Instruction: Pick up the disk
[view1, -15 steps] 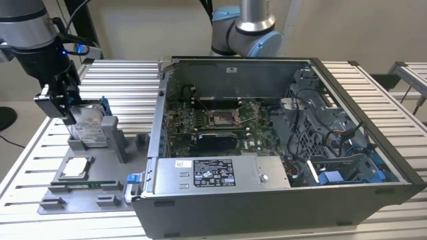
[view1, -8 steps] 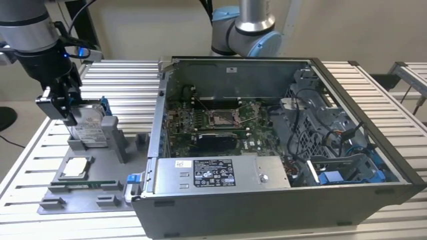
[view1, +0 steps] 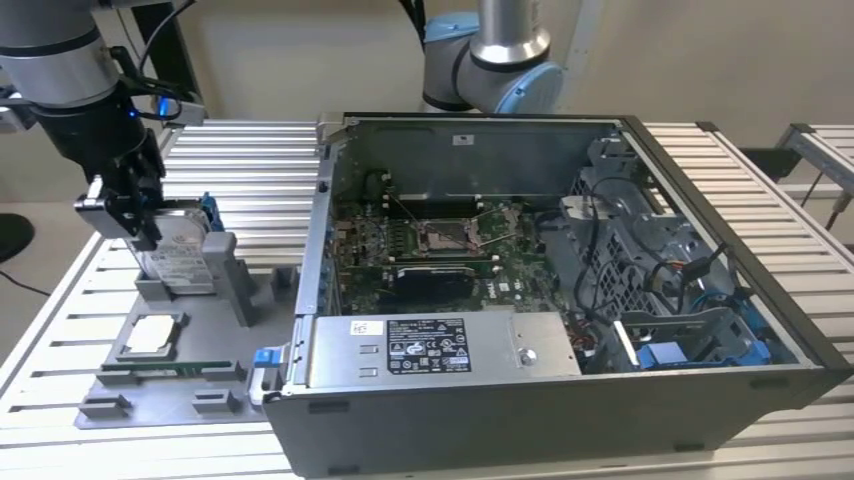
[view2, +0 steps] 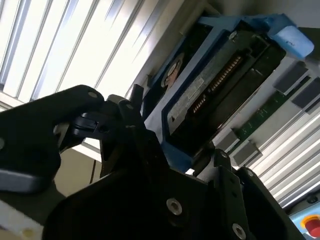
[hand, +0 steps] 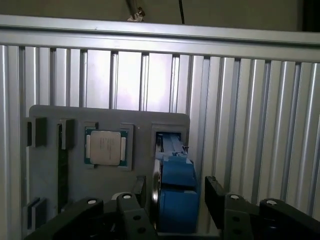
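**Gripper straddles the upright disk in its holder**

At the exterior view's left, the gripper (view1: 131, 218) hangs over the slatted desk (view1: 247, 165), with the arm above it cut off by the frame's edge. The disk (view1: 180, 245) stands on edge in a slot of the grey tray (view1: 160, 398), and its lower part is hidden by the slot's posts. The gripper sits at the disk's upper end and covers part of it.

In the first wrist view the two black fingers (hand: 214, 192) flank the disk's blue bracket (hand: 175, 185). A thin gap shows on each side, so the jaws look parted around the disk rather than pressed onto it. The fingers' bases run out of the picture. In the second wrist view the disk's connector side is visible, but the end nearest the gripper is lost in dark shadow.

Just in front of the disk a square chip (view1: 151, 333) lies flat on the tray.

Further right stands the open case (view1: 534, 400), with its board (view1: 427, 235) and a long grey box (view1: 441, 345) inside. Cables and blue parts (view1: 667, 355) at its far right are tangled and hard to sort out.
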